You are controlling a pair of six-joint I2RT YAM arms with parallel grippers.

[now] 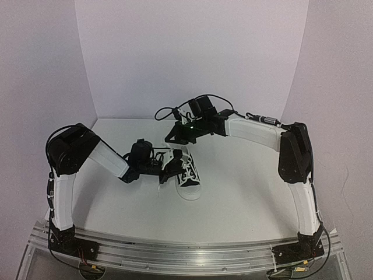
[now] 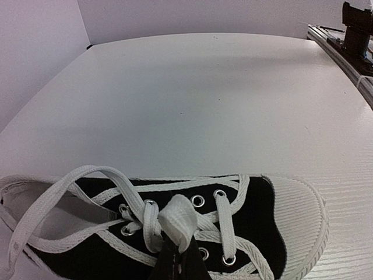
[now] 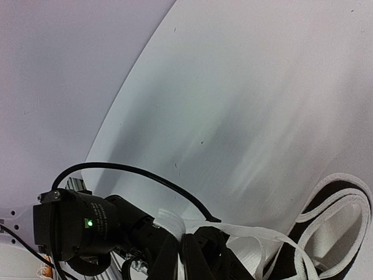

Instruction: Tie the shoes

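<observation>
A small black canvas sneaker (image 1: pixel 187 174) with white toe cap and white laces lies mid-table, toe toward the near edge. In the left wrist view the sneaker (image 2: pixel 245 216) fills the bottom, toe cap to the right. My left gripper (image 2: pixel 178 259) is shut on a folded loop of white lace (image 2: pixel 178 224) just above the eyelets; it reaches the shoe from the left in the top view (image 1: pixel 169 163). My right gripper (image 3: pixel 189 251) is shut on another fold of lace (image 3: pixel 172 224), held just behind the shoe's heel opening (image 3: pixel 341 233); in the top view it sits behind the shoe (image 1: pixel 182 137).
White walls stand close behind and to both sides of the white table (image 1: pixel 245 192). The left arm's camera housing (image 3: pixel 76 224) and its black cable (image 3: pixel 145 175) lie right beside my right gripper. A metal rail (image 2: pixel 349 49) runs along the table's near edge.
</observation>
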